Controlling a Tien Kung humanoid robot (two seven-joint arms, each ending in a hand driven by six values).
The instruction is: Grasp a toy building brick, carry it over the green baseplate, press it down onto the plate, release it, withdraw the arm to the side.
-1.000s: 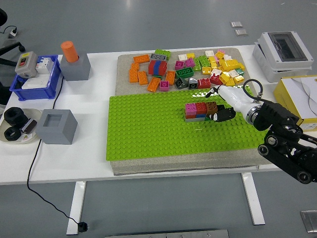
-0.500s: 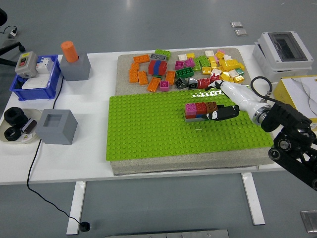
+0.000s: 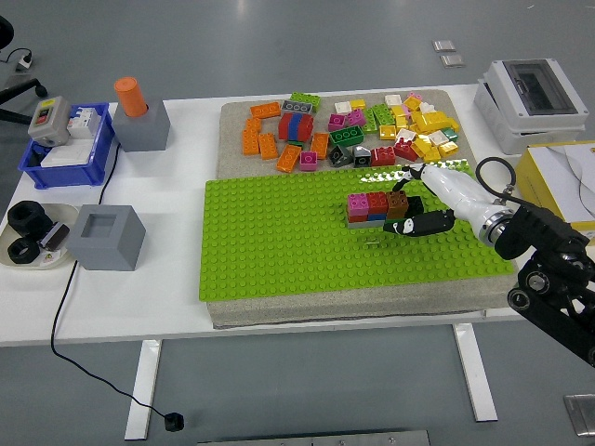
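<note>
On the white surface (image 3: 167, 288), one bright green studded baseplate (image 3: 279, 242) lies on a grey foam mat (image 3: 344, 311). The robot's right hand (image 3: 416, 216), white-shelled with black fingers (image 3: 429, 223), reaches in from the right edge, its fingers loosely parted around the right end of a small brick stack (image 3: 376, 208) standing on the plate; whether it grips cannot be told. The stack shows three top bricks, pink, red and brown, over a grey and blue lower layer. To the left stand two grey cubes (image 3: 108, 236), one carrying an orange cylinder (image 3: 131, 96). Farther back, a second grey mat holds a loose pile of coloured bricks (image 3: 353, 130), too many to count surely.
</note>
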